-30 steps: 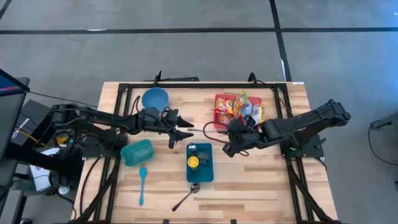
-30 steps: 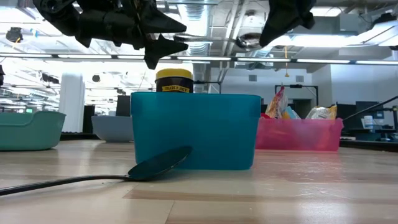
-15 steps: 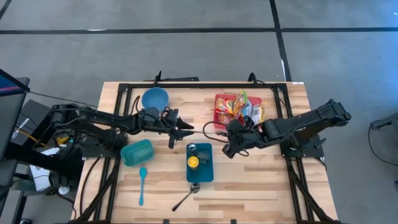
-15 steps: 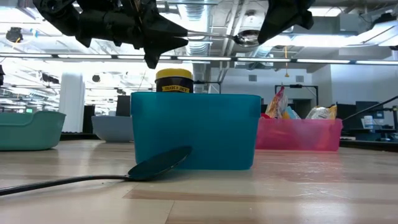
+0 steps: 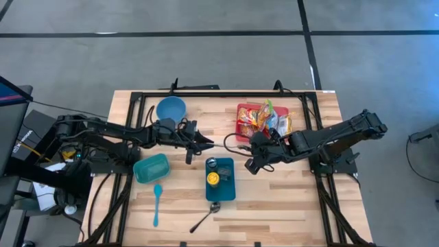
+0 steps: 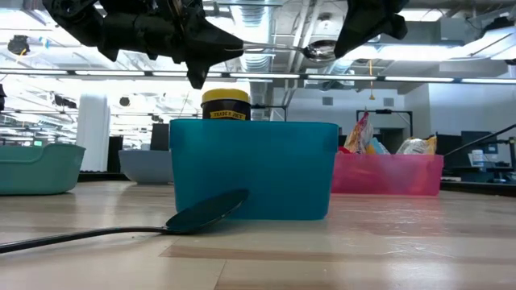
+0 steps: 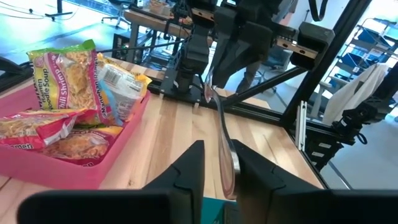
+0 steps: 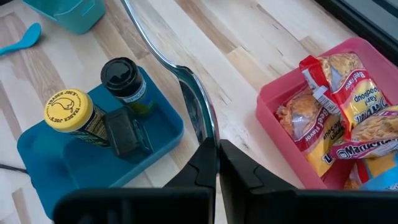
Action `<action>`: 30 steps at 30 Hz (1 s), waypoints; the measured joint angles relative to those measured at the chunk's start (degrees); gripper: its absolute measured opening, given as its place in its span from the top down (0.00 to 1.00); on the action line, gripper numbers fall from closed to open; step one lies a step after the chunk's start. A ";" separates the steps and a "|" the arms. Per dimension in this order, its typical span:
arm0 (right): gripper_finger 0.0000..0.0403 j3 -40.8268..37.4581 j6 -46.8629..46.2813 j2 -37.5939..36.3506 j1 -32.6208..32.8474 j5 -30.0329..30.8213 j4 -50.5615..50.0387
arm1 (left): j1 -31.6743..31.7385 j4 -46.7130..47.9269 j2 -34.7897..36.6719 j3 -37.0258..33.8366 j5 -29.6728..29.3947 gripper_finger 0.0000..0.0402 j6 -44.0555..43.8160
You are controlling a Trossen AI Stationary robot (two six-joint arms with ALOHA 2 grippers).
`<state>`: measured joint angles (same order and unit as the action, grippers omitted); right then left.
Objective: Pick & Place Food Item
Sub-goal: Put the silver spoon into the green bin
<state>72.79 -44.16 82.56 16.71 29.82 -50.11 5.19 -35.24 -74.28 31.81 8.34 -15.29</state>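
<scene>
L gripper point(image 5: 201, 142) and R gripper point(image 5: 252, 156) both up off the tabletop point(image 5: 274, 199), facing each other above the gap betw. bowl point(image 5: 171, 108) and pink bin point(image 5: 241, 123).

Metal spoon point(image 7: 219, 118) spans betw. the two. R jaws shut on one end (R wrist view: fingers point(image 8: 205, 163) pinched on the metal). L jaws nearly closed around the other end; L wrist view shows spoon betw. the two fingers point(image 7: 189, 168), contact w/ pads — can't tell for sure. Low view: spoon bowl visible near R gripper, handle running toward L.

Food items: noodle packs point(image 5: 264, 120) lie in pink bin, back-right of tabletop. Readable on packs: "Ramen Noodle Soup", "Shrimp" (L wrist), "Maruchan" (R wrist, upside down).

Blue tray point(image 5: 221, 180) at centre, below grippers. Holds yellow-lid jar point(image 8: 73, 114), lid print "TRADER JOE'S"; dark-lid bottle point(image 8: 123, 79) beside it; small dark block point(image 8: 121, 134) just beside both.

2nd spoon point(image 5: 204, 217), dark, lies on tabletop at front of tray, touching/near its edge. Teal tub point(image 5: 150, 168) left of tray; blue plastic spoon point(image 5: 157, 204) near it, toward front.
</scene>
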 joint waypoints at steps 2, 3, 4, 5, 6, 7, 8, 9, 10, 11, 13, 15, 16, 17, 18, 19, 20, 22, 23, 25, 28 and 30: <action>1.00 0.00 -0.62 0.00 0.00 -0.16 -0.02 | 0.00 0.02 0.00 0.00 -0.06 0.86 0.00; 1.00 0.00 -0.87 0.00 0.00 -0.20 -0.02 | 0.00 0.00 0.00 0.00 -0.20 0.88 0.00; 1.00 0.00 -0.91 0.00 0.00 -0.21 -0.02 | 0.00 0.00 0.00 0.00 -0.20 0.89 0.00; 1.00 0.00 -1.05 0.00 0.00 -0.41 -0.02 | 0.00 0.00 0.00 0.00 -0.20 0.90 0.00; 1.00 0.00 -1.42 0.00 0.00 -0.83 0.00 | 0.00 0.01 0.00 0.00 -0.23 0.92 0.00; 1.00 0.00 -1.70 0.00 0.00 -1.16 0.00 | 0.00 0.03 0.00 0.00 -0.39 0.93 0.00; 0.99 0.00 -1.71 0.00 -0.02 -1.27 -0.02 | 0.00 0.07 0.00 0.00 -0.48 0.95 0.02; 1.00 0.00 -1.73 0.00 -0.02 -1.36 -0.02 | -0.01 0.09 0.00 0.00 -0.50 0.96 0.16; 1.00 0.00 -1.77 0.00 -0.02 -1.48 -0.02 | -0.02 0.10 0.00 0.00 -0.50 0.98 0.31; 1.00 0.00 -1.77 0.00 -0.02 -1.49 -0.02 | -0.02 0.13 0.00 0.00 -0.50 0.98 0.44; 1.00 0.00 -1.77 0.00 -0.02 -1.50 -0.02 | -0.02 0.13 0.00 0.00 -0.50 0.98 0.46; 0.99 0.00 -1.75 0.00 -0.02 -1.49 -0.02 | -0.02 0.11 0.00 0.00 -0.66 0.98 0.36; 0.99 0.00 -1.75 0.00 -0.02 -1.49 -0.02 | -0.02 0.13 0.00 0.00 -0.80 0.98 0.29; 0.99 0.00 -1.73 0.00 -0.02 -1.49 -0.02 | -0.02 0.11 0.00 0.00 -0.83 0.98 0.28; 0.99 0.00 -1.73 0.00 -0.02 -1.49 -0.02 | -0.02 0.11 0.00 0.00 -0.86 0.98 0.28; 0.98 0.00 -1.73 0.00 -0.02 -1.49 -0.02 | -0.02 0.11 0.00 0.00 -0.97 0.99 0.28; 0.98 0.00 -1.75 0.00 -0.02 -1.49 -0.02 | -0.02 0.10 0.00 0.00 -1.11 0.99 0.25; 0.96 0.00 -1.74 0.00 -0.02 -1.47 -0.02 | -0.02 0.09 0.00 0.00 -1.35 0.99 0.02; 0.95 0.00 -1.70 0.00 -0.02 -1.44 -0.02 | -0.02 0.06 0.00 0.00 -1.41 0.99 -0.06; 0.91 0.00 -1.70 0.00 -0.02 -1.40 0.00 | -0.02 0.10 0.00 0.00 -1.62 0.99 -0.17; 0.86 0.00 -0.65 0.00 -0.01 -1.27 -0.10 | -0.02 0.49 0.00 0.00 -2.66 0.99 -0.17; 0.83 0.00 0.03 0.00 -0.02 -1.22 -0.23 | -0.02 0.81 0.00 0.02 -3.45 0.99 -0.16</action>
<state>72.79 -44.13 82.56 16.69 28.60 -50.33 5.17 -34.43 -74.28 31.83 4.89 -15.45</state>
